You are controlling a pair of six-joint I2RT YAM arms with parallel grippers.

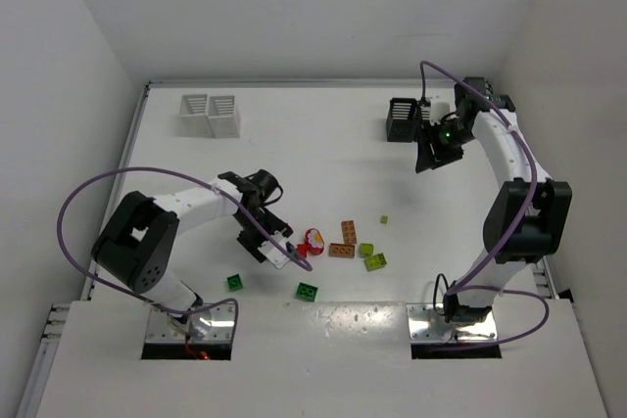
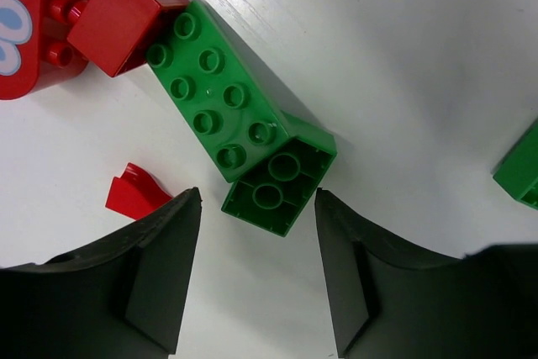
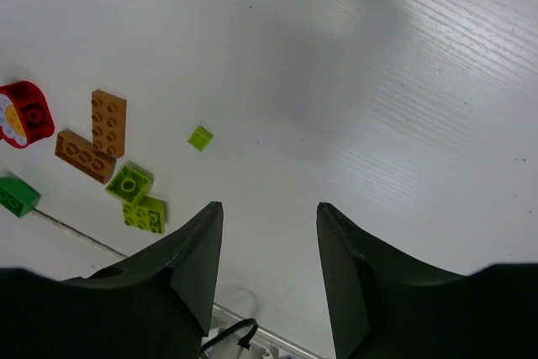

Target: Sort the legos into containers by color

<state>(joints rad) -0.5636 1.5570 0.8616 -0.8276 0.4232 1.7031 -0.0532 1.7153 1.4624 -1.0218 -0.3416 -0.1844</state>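
My left gripper (image 1: 276, 250) is open and low over the table, just left of a red lego (image 1: 312, 240). In the left wrist view its jaws (image 2: 256, 203) stand apart, with two touching dark green legos (image 2: 214, 98) just ahead, the nearer one (image 2: 277, 184) studs-down at the fingertips. Red legos (image 2: 118, 14) and a small red piece (image 2: 134, 192) lie to the left. My right gripper (image 1: 431, 151) is open and empty beside the black containers (image 1: 403, 120). The white containers (image 1: 211, 115) stand at the back left.
Orange-brown legos (image 1: 345, 240), lime legos (image 1: 371, 256) and a tiny lime piece (image 1: 384, 219) lie mid-table; they also show in the right wrist view (image 3: 109, 122). Dark green legos (image 1: 235, 282) (image 1: 308, 291) lie near the front edge. Another green lego (image 2: 521, 166) shows at the right.
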